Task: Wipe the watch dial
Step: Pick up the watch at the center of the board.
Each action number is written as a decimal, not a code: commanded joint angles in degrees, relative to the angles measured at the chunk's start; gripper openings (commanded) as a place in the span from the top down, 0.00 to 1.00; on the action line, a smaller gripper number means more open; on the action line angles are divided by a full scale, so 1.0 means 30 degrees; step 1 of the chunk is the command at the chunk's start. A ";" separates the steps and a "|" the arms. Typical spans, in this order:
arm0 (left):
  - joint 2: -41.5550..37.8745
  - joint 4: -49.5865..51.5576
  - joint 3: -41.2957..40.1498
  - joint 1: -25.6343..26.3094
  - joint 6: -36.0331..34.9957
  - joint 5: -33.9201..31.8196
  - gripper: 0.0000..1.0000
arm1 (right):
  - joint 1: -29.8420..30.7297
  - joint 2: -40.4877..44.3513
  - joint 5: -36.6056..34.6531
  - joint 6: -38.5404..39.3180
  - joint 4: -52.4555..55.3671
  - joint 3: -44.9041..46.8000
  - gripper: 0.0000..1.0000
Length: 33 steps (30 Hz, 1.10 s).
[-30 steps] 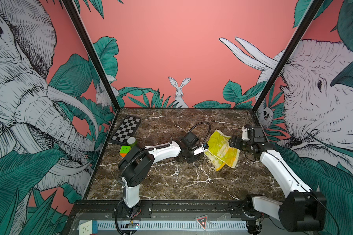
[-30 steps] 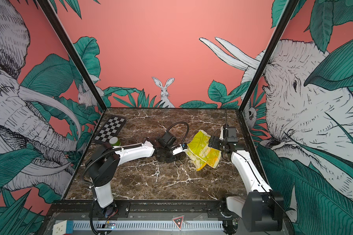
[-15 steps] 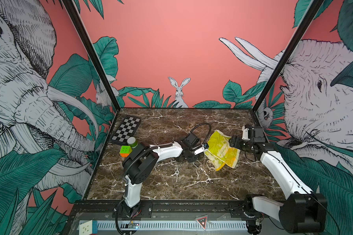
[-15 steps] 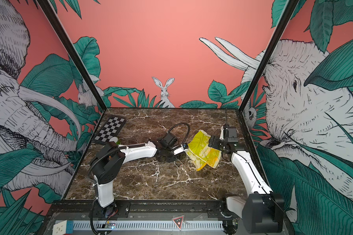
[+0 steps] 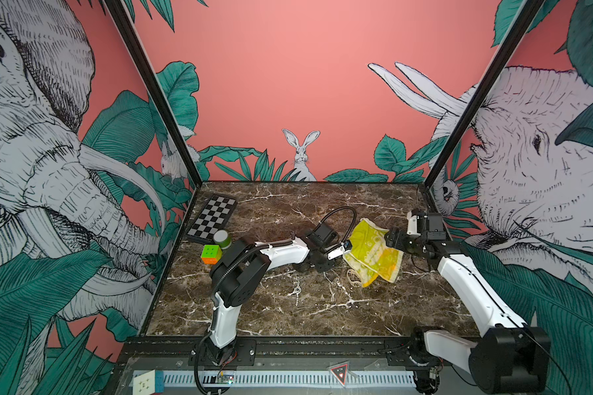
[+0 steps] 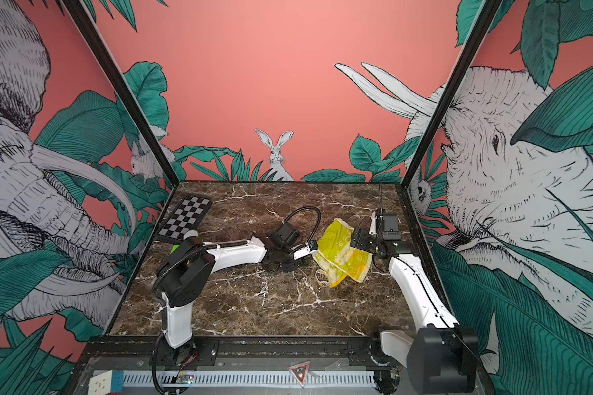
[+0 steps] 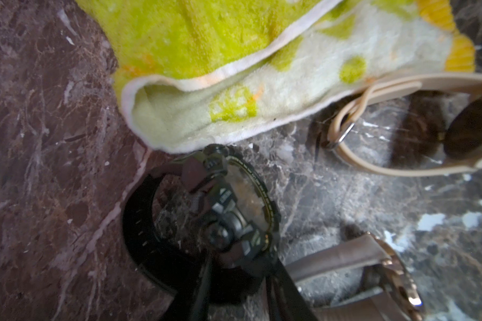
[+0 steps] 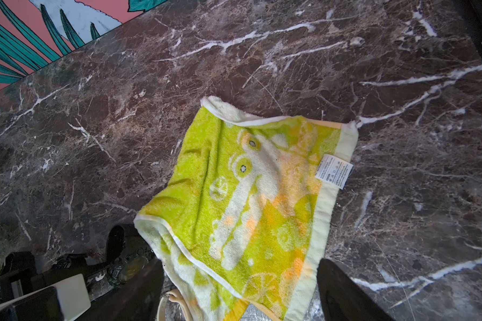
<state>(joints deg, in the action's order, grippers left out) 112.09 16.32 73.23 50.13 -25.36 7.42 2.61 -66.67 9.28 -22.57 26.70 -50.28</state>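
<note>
The left gripper [image 7: 240,268] is straddling the black watch [image 7: 228,219] lying on the marble tabletop [image 7: 39,139], touching the towel [image 8: 248,194]; clamping cannot be confirmed. The right gripper [image 8: 238,266] is hovering spread above the towel. Risk: off-centre pinching twisting the dial [image 7: 246,194] away.

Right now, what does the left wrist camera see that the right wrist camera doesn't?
Only the left wrist view shows the brown watch with its shiny pinkish case. Only the right wrist view shows the towel's white label and a bit of painted wall. Both show the yellow-green towel, the black watch (dim and small in the right wrist view), a beige strap and the marble table.
</note>
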 commanded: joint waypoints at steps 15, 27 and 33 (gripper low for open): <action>0.1044 0.0388 0.1475 0.0107 -0.0677 -0.0257 0.98 | 0.0008 0.0842 0.0349 -0.0296 0.0095 0.0725 0.14; -0.1974 -0.1563 -0.0640 0.0078 -0.0239 -0.0771 1.00 | 0.0822 -0.0532 0.2028 -0.1092 -0.0594 0.0448 0.17; -0.4671 -0.4464 -0.3400 0.0048 0.0200 -0.0999 1.00 | 0.2179 -0.2247 0.1311 -0.1448 -0.0512 -0.0668 0.18</action>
<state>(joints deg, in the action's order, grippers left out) 103.44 9.13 66.15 50.11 -25.65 4.80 7.97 -71.85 13.98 -25.74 26.37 -49.89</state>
